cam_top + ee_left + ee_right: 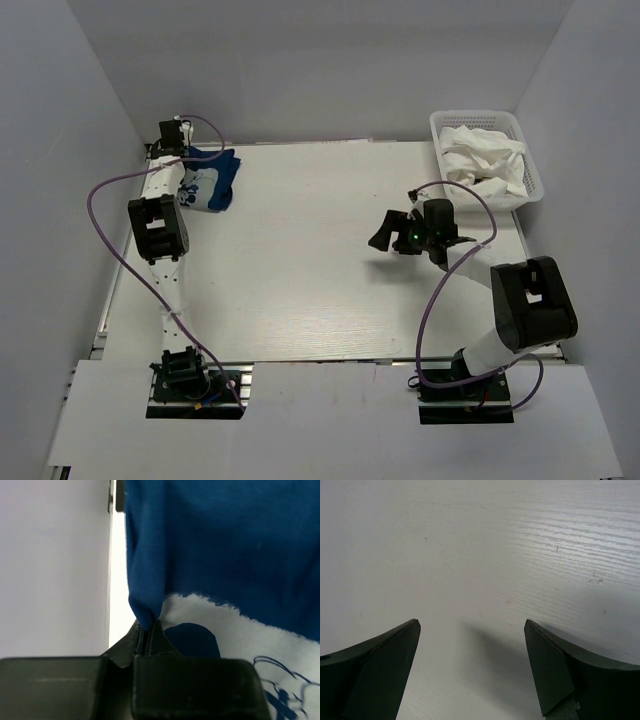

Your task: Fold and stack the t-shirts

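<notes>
Two shirts lie well apart. The navy t-shirt [212, 180], folded with its white print [235, 645] showing, sits at ten o'clock on the table [300, 290], close to the left wall. The white t-shirt [480, 160] is heaped in the lattice basket [537, 195] at two o'clock.

The left gripper [190, 156] has its fingers pinched together on a narrow fold of the blue cloth, which the left wrist view shows rising straight out of the closed tips [146, 632]. The right gripper [393, 236] hangs over bare table toward three o'clock, fingers spread wide with nothing between them [472, 630].

The step in hand looks like setting down and straightening the folded navy shirt in the corner, with release about to come. The pinch is thin and near an edge, so a short, low tug before letting go should suit better than a quick lift, which could let the cloth slip free. The shirt is already folded, so one arm alone should be enough to straighten its edge.
</notes>
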